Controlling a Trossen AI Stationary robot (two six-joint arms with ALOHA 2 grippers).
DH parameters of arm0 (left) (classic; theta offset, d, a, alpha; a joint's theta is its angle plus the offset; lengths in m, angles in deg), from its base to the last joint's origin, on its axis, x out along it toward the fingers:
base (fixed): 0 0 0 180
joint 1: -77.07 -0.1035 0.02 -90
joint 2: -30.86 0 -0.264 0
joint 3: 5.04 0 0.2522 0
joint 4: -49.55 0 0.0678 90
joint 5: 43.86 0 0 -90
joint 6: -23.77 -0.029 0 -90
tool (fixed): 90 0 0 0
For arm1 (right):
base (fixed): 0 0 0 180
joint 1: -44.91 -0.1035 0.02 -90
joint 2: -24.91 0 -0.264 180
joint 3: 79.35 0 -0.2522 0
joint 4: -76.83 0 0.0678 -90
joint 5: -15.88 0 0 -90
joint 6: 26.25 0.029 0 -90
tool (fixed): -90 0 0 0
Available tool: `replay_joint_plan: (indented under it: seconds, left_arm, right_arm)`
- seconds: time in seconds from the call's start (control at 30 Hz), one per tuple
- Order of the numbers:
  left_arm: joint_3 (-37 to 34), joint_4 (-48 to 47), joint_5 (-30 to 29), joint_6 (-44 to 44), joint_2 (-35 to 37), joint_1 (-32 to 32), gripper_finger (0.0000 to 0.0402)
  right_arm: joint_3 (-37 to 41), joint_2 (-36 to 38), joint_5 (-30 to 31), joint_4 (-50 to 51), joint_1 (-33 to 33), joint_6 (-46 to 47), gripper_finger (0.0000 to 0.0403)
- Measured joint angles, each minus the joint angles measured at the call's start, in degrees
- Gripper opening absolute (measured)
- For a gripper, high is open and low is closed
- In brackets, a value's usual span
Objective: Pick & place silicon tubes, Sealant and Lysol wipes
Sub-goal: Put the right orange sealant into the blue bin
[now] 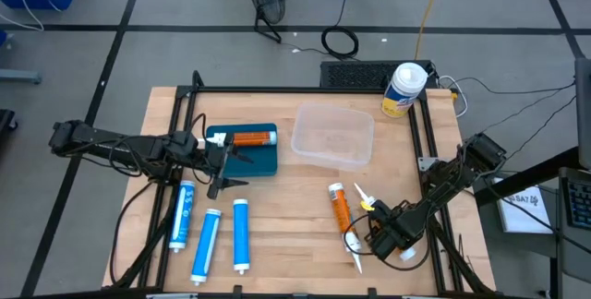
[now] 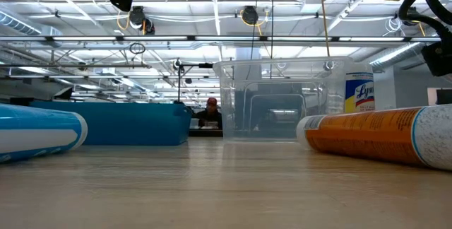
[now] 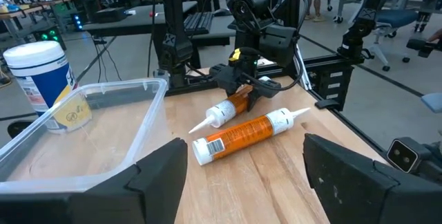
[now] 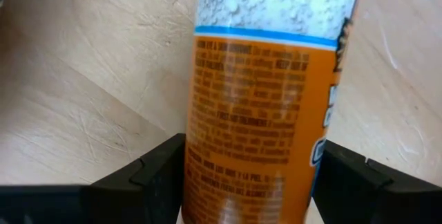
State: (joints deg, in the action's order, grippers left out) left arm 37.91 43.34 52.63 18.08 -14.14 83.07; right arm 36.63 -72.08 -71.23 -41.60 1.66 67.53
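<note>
An orange sealant tube (image 3: 233, 104) lies on the wooden table at the near right, with my right gripper (image 4: 248, 182) open around it from above. A second orange tube (image 1: 341, 210) lies beside it on its side. A third (image 1: 251, 137) lies in the blue tray (image 1: 263, 162). Three blue silicon tubes (image 1: 207, 242) lie side by side at the near left. The Lysol wipes (image 1: 404, 89) stand upright at the far right corner. My left gripper (image 3: 242, 182) hovers open by the tray's near edge, with nothing between its fingers. My right gripper straddles the orange tube's body (image 4: 248, 141) with its two open fingers (image 4: 155, 175), one on each long side. The fingers point down and lie across the tube. The tube's white nozzle (image 3: 202, 123) sticks out toward the table's far side, low over the tabletop.
A clear plastic container (image 1: 332, 136) stands open in the far middle, between the tray and the wipes. Black rails (image 1: 420, 133) frame the table's edges. Bare wood lies between the blue tubes and the orange ones.
</note>
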Motion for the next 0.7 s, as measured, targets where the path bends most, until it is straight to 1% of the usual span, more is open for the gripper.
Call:
replay_joint_plan:
  seconds: [0.2, 0.5, 0.7]
  left_arm:
    - [0.0, 0.0, 0.0, 0.0, 0.0, 0.0, 0.0274]
    - [0.0, 0.0, 0.0, 0.0, 0.0, 0.0, 0.0283]
    - [0.0, 0.0, 0.0, 0.0, 0.0, 0.0, 0.0274]
  right_arm:
    - [0.0, 0.0, 0.0, 0.0, 0.0, 0.0, 0.0254]
    - [0.0, 0.0, 0.0, 0.1, 0.0, 0.0, 0.0254]
    - [0.0, 0.0, 0.0, 0.2, 0.0, 0.0, 0.0254]
